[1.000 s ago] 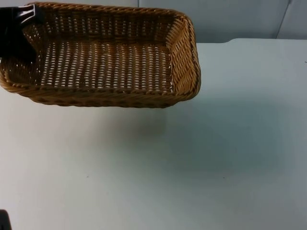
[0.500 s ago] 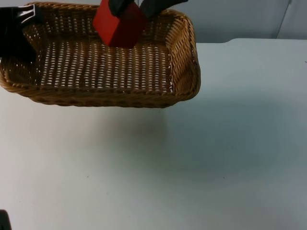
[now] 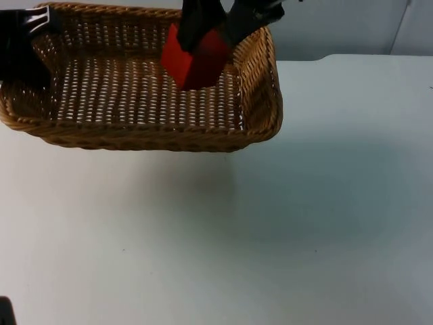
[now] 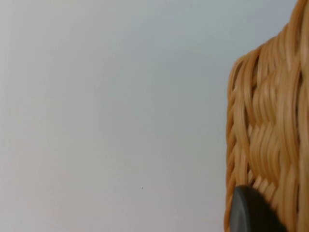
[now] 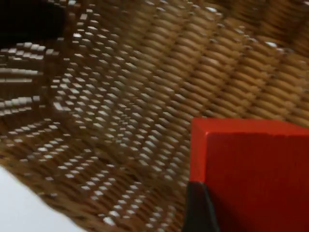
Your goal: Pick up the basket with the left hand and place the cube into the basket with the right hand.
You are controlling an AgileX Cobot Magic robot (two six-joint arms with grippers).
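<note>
A brown wicker basket (image 3: 260, 88) hangs above the table at the upper left, throwing a shadow below it. My left gripper (image 3: 27, 40) is shut on the basket's left rim; its fingertip (image 4: 248, 212) presses the woven wall (image 4: 270, 140). My right gripper (image 3: 215, 30) reaches in from above, shut on a red cube (image 3: 196, 61), and holds it over the right half of the basket's inside. In the right wrist view the cube (image 5: 251, 169) hangs just above the woven floor (image 5: 120, 96), apart from it.
The white table (image 3: 270, 230) spreads wide below and to the right of the basket. A grey partition wall (image 3: 338, 27) closes the far side. A small dark object (image 3: 5, 311) sits at the near left corner.
The right gripper came in with the red cube, then moved right and lower into the basket. The left gripper and basket stayed still.
</note>
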